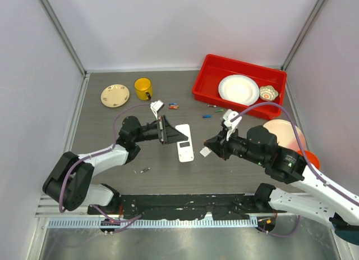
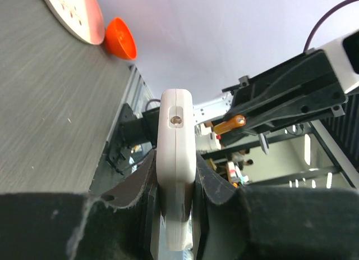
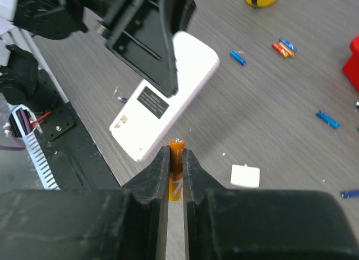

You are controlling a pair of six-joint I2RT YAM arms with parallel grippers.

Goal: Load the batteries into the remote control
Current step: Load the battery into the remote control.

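Clamping the remote (image 1: 185, 145) edgewise, left jaws steady it; right jaws pinch an orange battery (image 3: 176, 150) that could slip askew.

Left tool (image 1: 167, 131), right tool (image 1: 210, 144): seemingly clamped

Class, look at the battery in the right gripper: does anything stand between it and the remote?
Nothing visible. Only table shows between the battery and the remote; the left gripper clamps the remote farther up.
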